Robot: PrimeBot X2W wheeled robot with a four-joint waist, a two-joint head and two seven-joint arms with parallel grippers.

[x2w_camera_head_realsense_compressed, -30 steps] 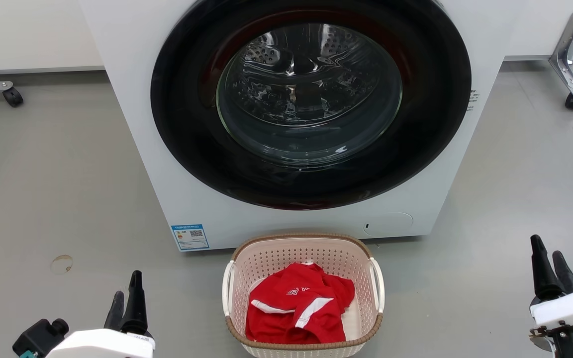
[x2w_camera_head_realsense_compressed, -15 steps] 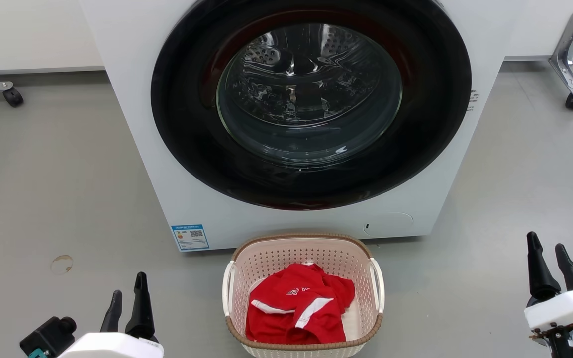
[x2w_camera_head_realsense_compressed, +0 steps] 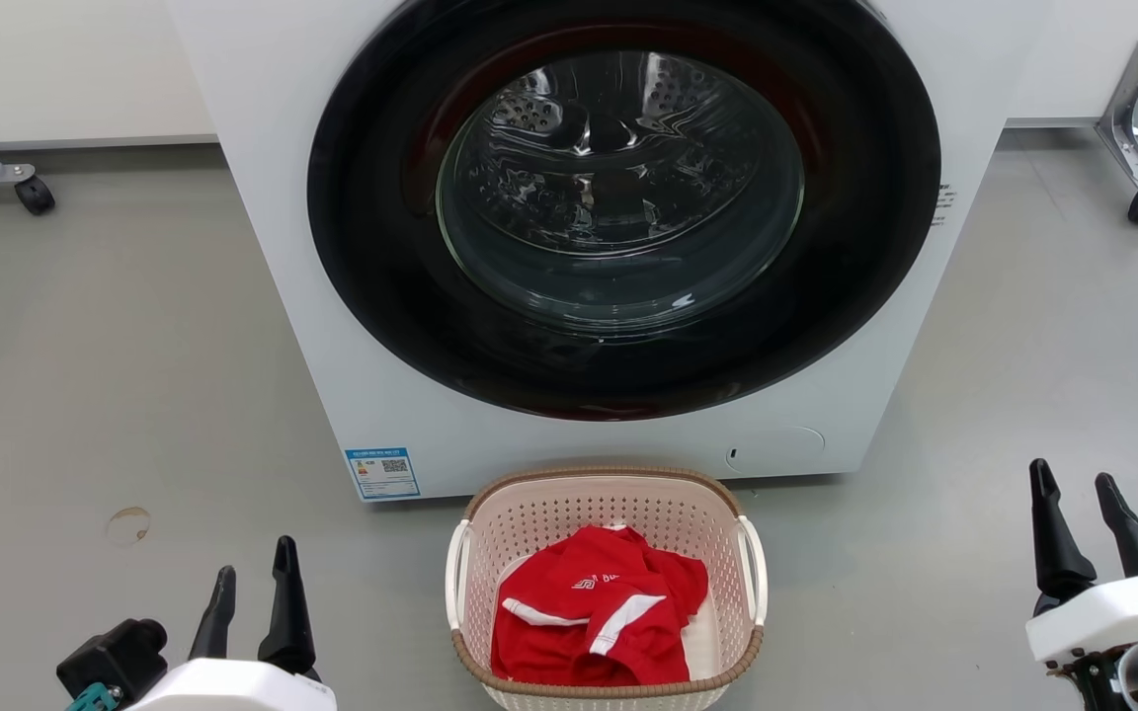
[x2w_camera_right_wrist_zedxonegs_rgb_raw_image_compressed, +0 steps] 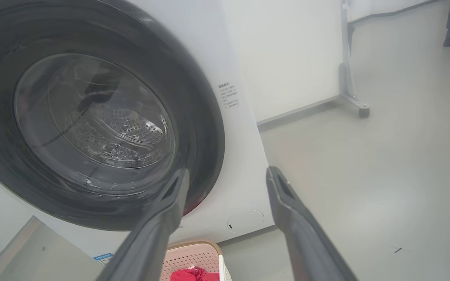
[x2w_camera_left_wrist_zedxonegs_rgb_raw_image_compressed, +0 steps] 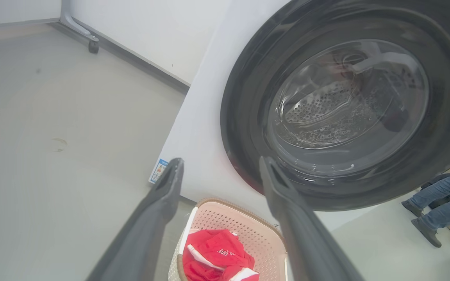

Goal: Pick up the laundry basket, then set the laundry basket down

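The laundry basket (x2w_camera_head_realsense_compressed: 609, 509) stands on the floor just in front of the washing machine, cream with perforated walls, a brown rim and white side handles. A red garment (x2w_camera_head_realsense_compressed: 594, 617) lies inside it. My left gripper (x2w_camera_head_realsense_compressed: 255, 563) hovers to the basket's left, open and empty. My right gripper (x2w_camera_head_realsense_compressed: 1073, 476) is farther off to the basket's right, also open and empty. The left wrist view has the basket (x2w_camera_left_wrist_zedxonegs_rgb_raw_image_compressed: 244, 224) low between the spread fingers of the left gripper (x2w_camera_left_wrist_zedxonegs_rgb_raw_image_compressed: 221, 162). In the right wrist view the right gripper (x2w_camera_right_wrist_zedxonegs_rgb_raw_image_compressed: 227, 171) points at the machine, with the basket (x2w_camera_right_wrist_zedxonegs_rgb_raw_image_compressed: 193, 255) at the bottom edge.
The white washing machine (x2w_camera_head_realsense_compressed: 381, 375) with its dark round door (x2w_camera_head_realsense_compressed: 618, 197) shut rises right behind the basket. Wheeled frame legs stand at the far left (x2w_camera_head_realsense_compressed: 34, 194) and far right (x2w_camera_head_realsense_compressed: 1137, 148). A person's legs (x2w_camera_left_wrist_zedxonegs_rgb_raw_image_compressed: 440, 199) are off to the machine's right side.
Both grippers have kept their fingers open. The right gripper has drifted slightly left. The camera shifted a little; the basket stays put.
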